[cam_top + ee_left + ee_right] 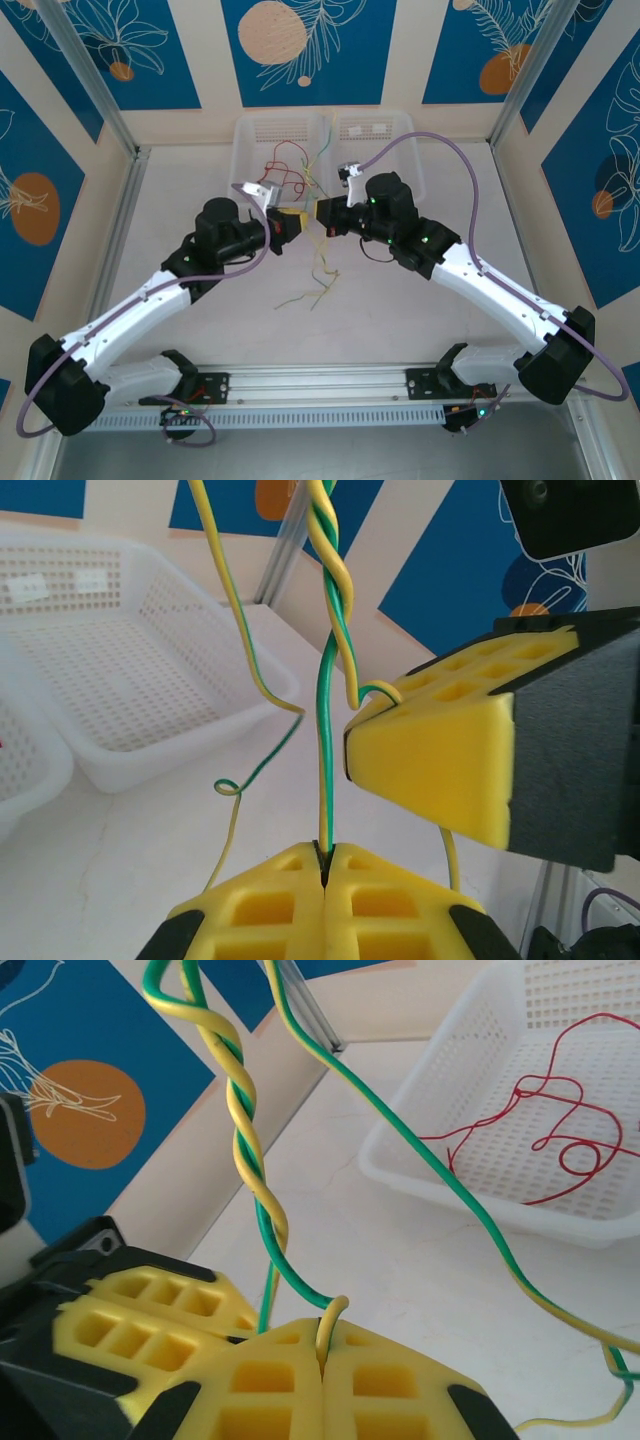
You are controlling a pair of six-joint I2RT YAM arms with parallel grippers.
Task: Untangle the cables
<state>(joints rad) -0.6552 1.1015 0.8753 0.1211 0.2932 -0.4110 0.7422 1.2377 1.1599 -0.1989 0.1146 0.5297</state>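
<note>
Two black-and-white robot arms, the left [140, 300] and the right [500, 290], rise from 6 o'clock in the overhead view and meet tip to tip at the middle of the pale tabletop [380, 320]. The left pincer [293, 221] and right pincer [325, 213] are both clenched. Thin yellow-green cables [322, 262] trail from them toward 6 o'clock, their ends lying on the tabletop. At 12 o'clock stand two white perforated plastic baskets side by side. The left basket [250, 140] holds a tangle of thin red cables [283, 172], and the right basket [400, 135] is next to it.

From the left wrist, two yellow foam pads [270, 900] at 6 o'clock are pressed together on one yellow-green strand. That strand rises and twists with a second one, which hooks into the right pincer at 3 o'clock. A third stretch hangs loose at 10 o'clock.

From the right wrist, its two pads [390, 1390] at 6 o'clock pinch a looped strand of the twisted pair. The red cables lie in their basket at 2 o'clock, but their number cannot be told.
</note>
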